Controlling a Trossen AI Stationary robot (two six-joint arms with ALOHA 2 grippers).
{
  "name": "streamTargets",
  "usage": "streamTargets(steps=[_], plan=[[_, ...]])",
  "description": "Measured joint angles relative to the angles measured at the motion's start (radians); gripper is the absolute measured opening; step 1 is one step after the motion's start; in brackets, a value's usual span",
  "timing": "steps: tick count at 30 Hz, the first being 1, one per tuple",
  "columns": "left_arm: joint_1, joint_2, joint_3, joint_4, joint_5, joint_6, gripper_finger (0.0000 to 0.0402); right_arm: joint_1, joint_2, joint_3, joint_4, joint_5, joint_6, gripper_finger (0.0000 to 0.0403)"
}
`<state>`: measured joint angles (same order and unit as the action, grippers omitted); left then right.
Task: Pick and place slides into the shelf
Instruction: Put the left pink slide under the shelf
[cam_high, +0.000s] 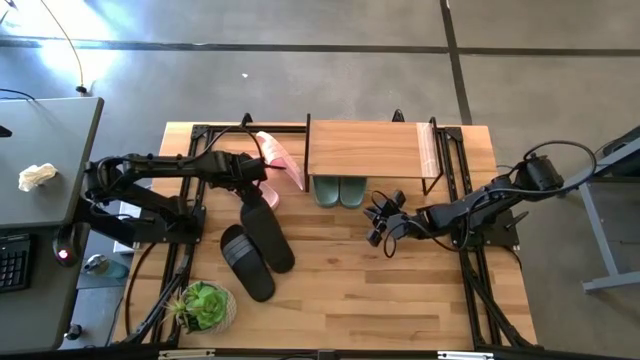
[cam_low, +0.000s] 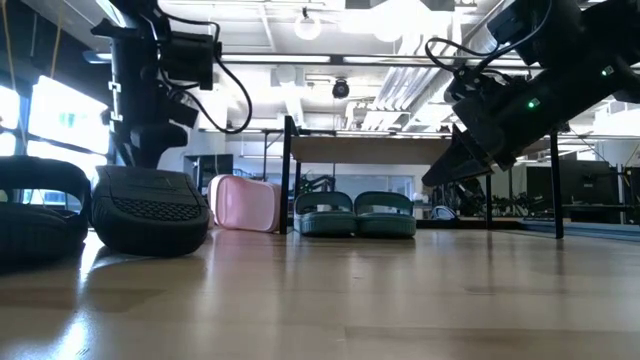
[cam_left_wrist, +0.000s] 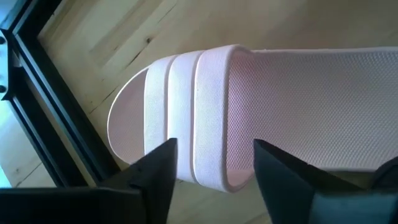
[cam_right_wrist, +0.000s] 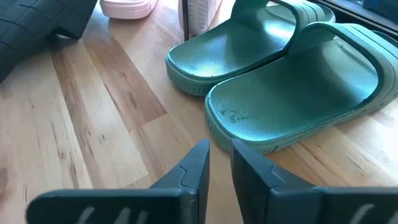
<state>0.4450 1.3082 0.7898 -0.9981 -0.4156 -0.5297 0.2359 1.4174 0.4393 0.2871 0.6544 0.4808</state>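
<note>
One pale pink slide (cam_high: 281, 160) sits tipped beside the shelf's left legs, and my open left gripper (cam_left_wrist: 214, 177) reaches over the other pink slide's strap. The second pink slide (cam_high: 428, 148) lies at the left end of the shelf (cam_high: 365, 148). The sage-green pair (cam_high: 340, 190) rests side by side on its soles under the shelf's front. The black ribbed pair (cam_high: 256, 243) lies flat on the tabletop, left of centre. My right gripper (cam_right_wrist: 221, 163) hovers in front of the green pair (cam_right_wrist: 292, 81), touching nothing, with only a narrow gap between its fingers. My left gripper has one finger (cam_left_wrist: 158, 171) on each side of the pink slide's strap edge (cam_left_wrist: 211, 168), coming from the table's left. I cannot tell whether either finger touches the strap. The slide rests on the table.
A potted plant (cam_high: 205, 305) stands at the table's near left corner. Black frame rails (cam_high: 470, 260) run along both table sides. A grey desk (cam_high: 45, 150) with crumpled paper lies to the left. Bare wood (cam_high: 370, 290) spreads across the near middle.
</note>
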Motion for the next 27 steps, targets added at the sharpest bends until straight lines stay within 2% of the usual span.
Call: streamTargets(steps=[5, 11, 19, 27], plan=[[0.000, 0.047, 0.000, 0.003, -0.010, -0.001, 0.0230, 0.000, 0.000, 0.000, 0.001, 0.000, -0.009, 0.0058], [0.000, 0.129, 0.000, 0.007, -0.047, -0.002, 0.0230, 0.000, 0.000, 0.000, 0.001, 0.004, -0.011, 0.0058], [0.000, 0.168, 0.000, 0.005, -0.141, -0.029, 0.0203, 0.000, 0.000, 0.000, 0.001, 0.004, -0.011, 0.0058], [0.001, 0.168, 0.000, 0.004, -0.142, -0.047, 0.0145, 0.000, 0.000, 0.000, 0.001, 0.004, -0.011, 0.0058]])
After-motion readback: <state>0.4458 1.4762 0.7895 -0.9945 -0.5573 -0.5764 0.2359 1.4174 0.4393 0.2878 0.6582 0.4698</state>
